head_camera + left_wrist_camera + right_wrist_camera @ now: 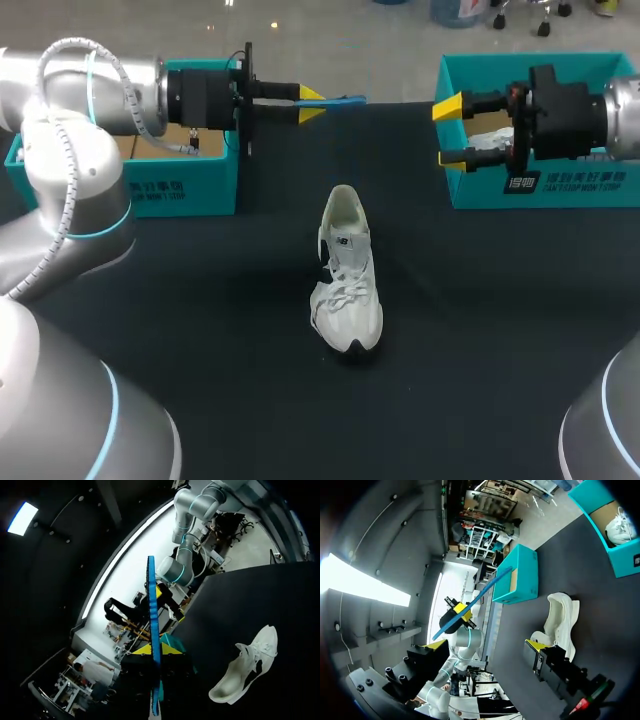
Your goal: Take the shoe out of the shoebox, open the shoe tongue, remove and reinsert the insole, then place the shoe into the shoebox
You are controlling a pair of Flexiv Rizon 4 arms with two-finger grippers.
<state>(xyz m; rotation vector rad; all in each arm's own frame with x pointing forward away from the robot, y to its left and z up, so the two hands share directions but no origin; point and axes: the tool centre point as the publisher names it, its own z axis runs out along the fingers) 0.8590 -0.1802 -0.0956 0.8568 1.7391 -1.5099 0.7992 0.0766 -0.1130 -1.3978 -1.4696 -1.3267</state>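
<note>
Shoe (347, 270) is standing on its sole in the middle of the black bench (200, 300), outside both boxes, toe pointing toward the robot. Left gripper (312, 103) is pinching a blue insole (345, 100) on edge between its yellow tips, hanging above the bench just beside the left teal box (190, 190). Right gripper (446, 132) is hanging with fingers spread wide in front of the right teal box (540, 190), which is holding a second white shoe (618, 527)
</note>
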